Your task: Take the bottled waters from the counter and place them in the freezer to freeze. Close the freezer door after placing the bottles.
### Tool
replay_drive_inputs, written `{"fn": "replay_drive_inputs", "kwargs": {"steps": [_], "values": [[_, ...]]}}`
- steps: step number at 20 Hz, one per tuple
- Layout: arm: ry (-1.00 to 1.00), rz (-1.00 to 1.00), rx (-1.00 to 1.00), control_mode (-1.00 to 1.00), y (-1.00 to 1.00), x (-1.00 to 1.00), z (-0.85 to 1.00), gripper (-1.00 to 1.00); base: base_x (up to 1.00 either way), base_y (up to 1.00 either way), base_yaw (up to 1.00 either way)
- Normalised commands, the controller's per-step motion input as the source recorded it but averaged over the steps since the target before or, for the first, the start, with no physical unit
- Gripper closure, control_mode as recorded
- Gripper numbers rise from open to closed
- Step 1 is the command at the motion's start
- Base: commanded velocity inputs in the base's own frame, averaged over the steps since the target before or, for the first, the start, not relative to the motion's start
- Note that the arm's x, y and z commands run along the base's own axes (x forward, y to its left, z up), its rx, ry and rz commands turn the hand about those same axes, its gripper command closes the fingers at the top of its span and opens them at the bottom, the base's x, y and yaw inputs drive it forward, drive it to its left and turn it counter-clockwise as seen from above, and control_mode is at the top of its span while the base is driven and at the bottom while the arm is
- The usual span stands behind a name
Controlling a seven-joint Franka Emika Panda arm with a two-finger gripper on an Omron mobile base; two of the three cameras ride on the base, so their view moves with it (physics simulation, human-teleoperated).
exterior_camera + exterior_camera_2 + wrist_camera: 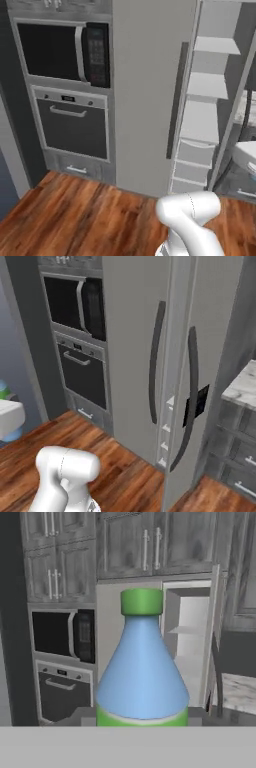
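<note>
The blue bottle (141,672) with a green cap stands upright right in front of the hand camera, and my gripper (141,717) is shut on its lower body. In the right base view the white hand (10,416) shows at the far left edge with a bit of the bottle (13,434) below it. Ahead, the freezer door (200,356) with its dark panel stands open. White shelves (210,85) show inside the freezer (187,637). The marble counter (245,386) lies to the right. The pale white bottle is out of view.
The wider grey fridge door (145,90) is closed, with its dark handle (155,366). To its left a microwave (62,52) sits over an oven (75,125). Wood floor (85,210) spreads in front. Dark cabinets (150,542) hang above.
</note>
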Motion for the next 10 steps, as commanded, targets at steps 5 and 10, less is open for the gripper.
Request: {"fn": "replay_drive_inputs", "kwargs": {"steps": [5,10], "values": [[0.0,0.0,0.0,1.0,0.0,0.0,0.0,1.0,0.63,1.0,-0.31],[0.0,0.0,0.0,1.0,0.0,0.0,0.0,1.0,0.72,1.0,-0.39]]}}
